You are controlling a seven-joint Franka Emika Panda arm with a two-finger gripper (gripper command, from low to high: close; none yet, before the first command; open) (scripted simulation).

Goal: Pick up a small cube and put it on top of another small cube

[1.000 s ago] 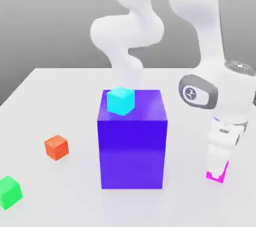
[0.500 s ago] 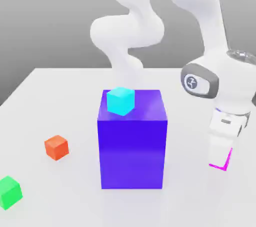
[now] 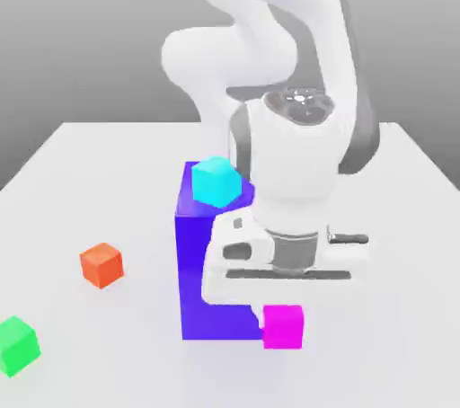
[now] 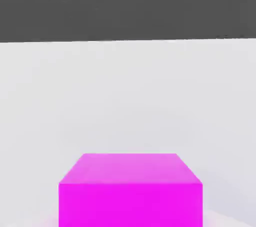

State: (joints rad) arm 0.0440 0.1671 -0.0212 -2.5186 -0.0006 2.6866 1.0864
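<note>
Hand shut on the magenta cube in front of the big block

The hand (image 3: 283,324) is closed down to the width of the magenta cube (image 3: 284,329) and has hold of it. Both are in front of the blue-violet block (image 3: 216,267) as the exterior view looks at it, toward that view's right side of the block, with the hand hiding much of the block's front. The cube is low, near the level of the block's bottom edge; whether it touches the block, I cannot tell. Above the hand, the white arm (image 3: 337,47) bends back toward its base behind the block.

On top of the block rests a cyan cube (image 3: 216,182), near the edge at the exterior view's left. Beyond the block on that same side, an orange cube (image 3: 101,265) sits on the bench (image 3: 108,172). A green cube (image 3: 16,346) lies farther from the block, nearer the camera, partly cut off by the picture's edge.
</note>
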